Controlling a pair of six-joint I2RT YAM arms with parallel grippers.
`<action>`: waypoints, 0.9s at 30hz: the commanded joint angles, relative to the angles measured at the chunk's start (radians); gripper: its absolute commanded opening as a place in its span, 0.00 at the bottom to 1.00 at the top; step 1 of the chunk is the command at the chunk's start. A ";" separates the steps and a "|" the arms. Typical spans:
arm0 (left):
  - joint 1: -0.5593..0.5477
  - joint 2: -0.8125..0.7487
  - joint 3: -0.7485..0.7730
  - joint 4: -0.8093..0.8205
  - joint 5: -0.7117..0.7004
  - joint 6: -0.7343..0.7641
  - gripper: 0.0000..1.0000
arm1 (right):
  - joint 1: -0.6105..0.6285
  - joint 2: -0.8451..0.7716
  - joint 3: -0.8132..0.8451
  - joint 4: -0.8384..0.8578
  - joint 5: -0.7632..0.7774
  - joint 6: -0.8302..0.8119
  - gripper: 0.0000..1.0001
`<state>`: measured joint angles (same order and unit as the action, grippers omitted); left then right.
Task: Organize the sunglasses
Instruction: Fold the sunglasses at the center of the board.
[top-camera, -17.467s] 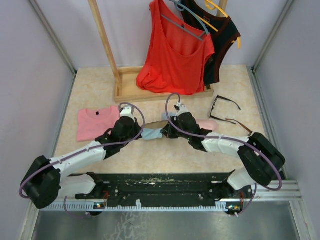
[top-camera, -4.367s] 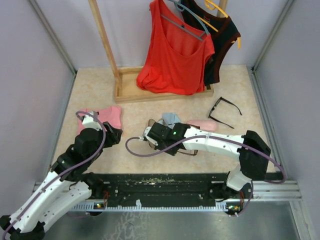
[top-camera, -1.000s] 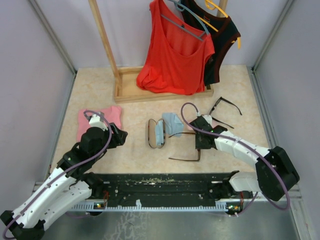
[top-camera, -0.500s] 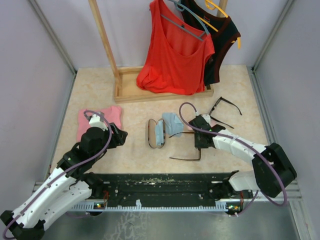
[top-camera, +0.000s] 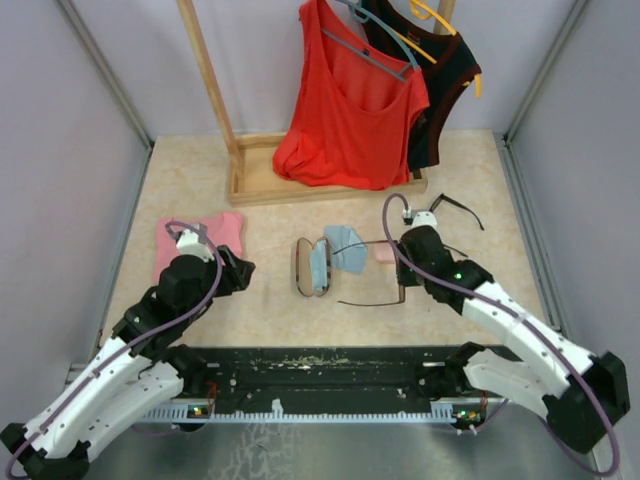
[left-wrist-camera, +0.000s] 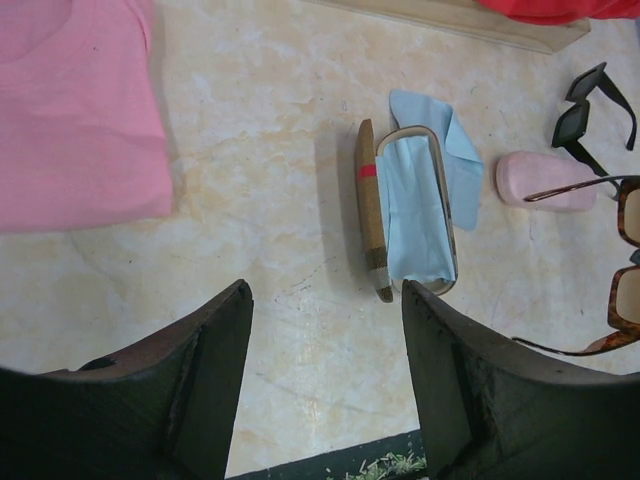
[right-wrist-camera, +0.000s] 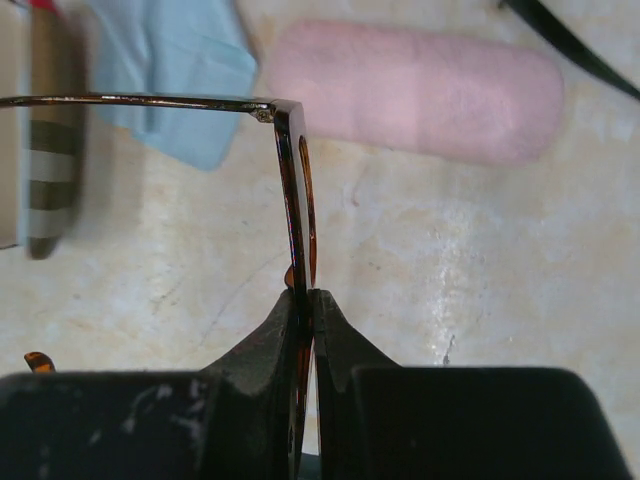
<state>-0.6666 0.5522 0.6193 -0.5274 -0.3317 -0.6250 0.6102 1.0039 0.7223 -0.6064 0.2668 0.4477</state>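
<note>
Pinching the slim reddish-brown sunglasses (right-wrist-camera: 295, 180) by the front of the frame, the right claw (right-wrist-camera: 303, 300) is clenched tight on them, with their thin arms folded out and reaching off to its left. Just ahead of its tips lies the pink case (right-wrist-camera: 420, 90), and beyond that, to the right, the black sunglasses (top-camera: 445, 212). The blue cloth (right-wrist-camera: 170, 70) and open plaid case (left-wrist-camera: 372, 210) sit ahead to its left. The left claw (left-wrist-camera: 325, 295) hangs released, grasping nothing, with the pink shirt (left-wrist-camera: 70, 120) ahead on its left.
</note>
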 joint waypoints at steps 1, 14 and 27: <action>0.004 -0.030 0.021 0.071 0.025 0.056 0.68 | -0.011 -0.178 0.010 0.162 -0.117 -0.119 0.00; 0.002 0.030 0.121 0.189 0.325 0.193 0.62 | -0.011 -0.383 -0.108 0.552 -0.261 -0.124 0.00; -0.009 0.085 0.105 0.311 0.468 0.138 0.57 | -0.011 -0.291 0.007 0.582 0.026 0.046 0.00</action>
<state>-0.6678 0.5900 0.7139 -0.3012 0.0685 -0.4633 0.6067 0.6655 0.6292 -0.0677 0.1707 0.4259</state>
